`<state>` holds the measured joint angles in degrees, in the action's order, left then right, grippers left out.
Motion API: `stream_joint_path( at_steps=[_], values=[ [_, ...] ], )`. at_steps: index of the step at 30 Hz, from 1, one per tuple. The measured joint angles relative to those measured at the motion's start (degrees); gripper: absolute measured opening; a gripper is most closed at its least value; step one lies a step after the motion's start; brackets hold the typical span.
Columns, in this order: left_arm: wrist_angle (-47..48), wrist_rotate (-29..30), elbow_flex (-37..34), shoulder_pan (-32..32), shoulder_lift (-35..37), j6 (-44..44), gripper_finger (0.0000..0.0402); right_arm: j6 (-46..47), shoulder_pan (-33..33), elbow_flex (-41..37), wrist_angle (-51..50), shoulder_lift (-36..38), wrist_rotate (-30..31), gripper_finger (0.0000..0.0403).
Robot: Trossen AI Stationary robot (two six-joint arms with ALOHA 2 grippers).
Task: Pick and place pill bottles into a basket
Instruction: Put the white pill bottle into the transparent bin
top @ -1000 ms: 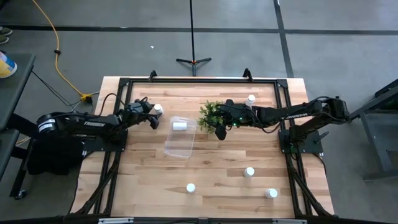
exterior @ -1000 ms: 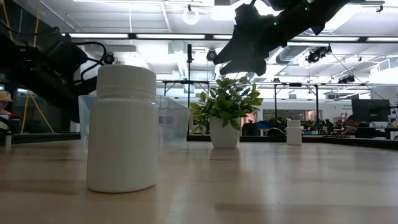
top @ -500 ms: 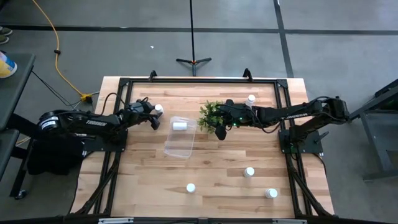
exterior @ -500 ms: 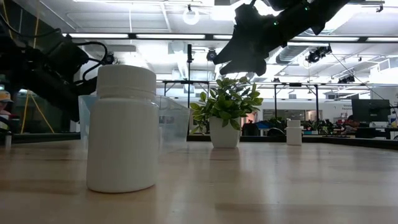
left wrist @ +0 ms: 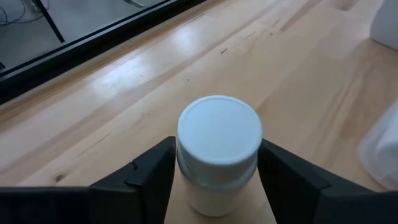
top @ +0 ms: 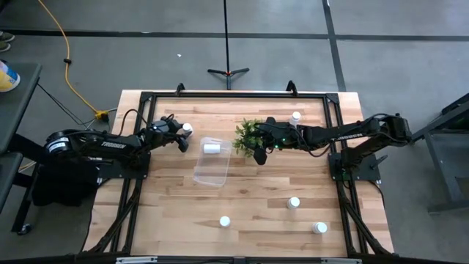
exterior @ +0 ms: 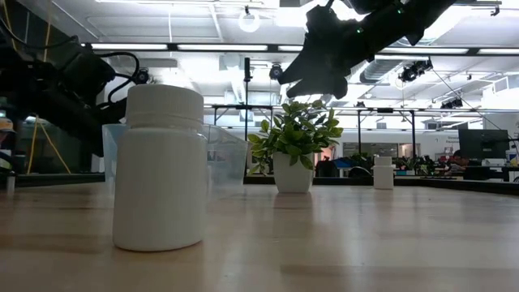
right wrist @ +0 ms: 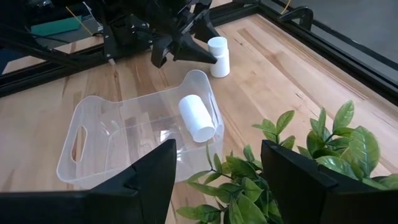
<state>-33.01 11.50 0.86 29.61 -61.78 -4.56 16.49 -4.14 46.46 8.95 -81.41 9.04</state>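
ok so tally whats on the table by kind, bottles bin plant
pill bottles: 6, one lying in the bin, one between the left gripper's fingers, four loose
clear bin: 1
plant: 1
total: 8

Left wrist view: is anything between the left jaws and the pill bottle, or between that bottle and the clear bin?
Nothing visible. The left gripper has its jaws open on either side of the pill bottle, with bare wood between the bottle and the clear bin beside it.
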Motion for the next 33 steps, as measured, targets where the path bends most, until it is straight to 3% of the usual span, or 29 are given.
stream_joint_path(
  at_steps=[7, 16, 25, 33],
  values=[
    [0.0, 0.2, 0.0, 0.0, 0.0, 0.0, 0.0212, 0.0, 0.0, 0.0, -0.1, 0.0, -0.3, 0.0224],
    [0.1, 0.7, 0.0, 0.0, 0.0, -1.2, 0.0213, 0.0, 0.0, 0.0, -0.1, 0.0, -0.5, 0.0224],
    [-0.2, -3.5, 1.1, 0.0, 0.0, -5.2, 0.0207, 0.0, 0.0, 0.0, -0.1, 0.0, 0.5, 0.0224],
    [4.2, -8.5, 7.6, 0.0, 0.2, -5.2, 0.0207, 0.2, 0.0, 0.0, -0.1, 0.0, 1.7, 0.0224]
  ],
)
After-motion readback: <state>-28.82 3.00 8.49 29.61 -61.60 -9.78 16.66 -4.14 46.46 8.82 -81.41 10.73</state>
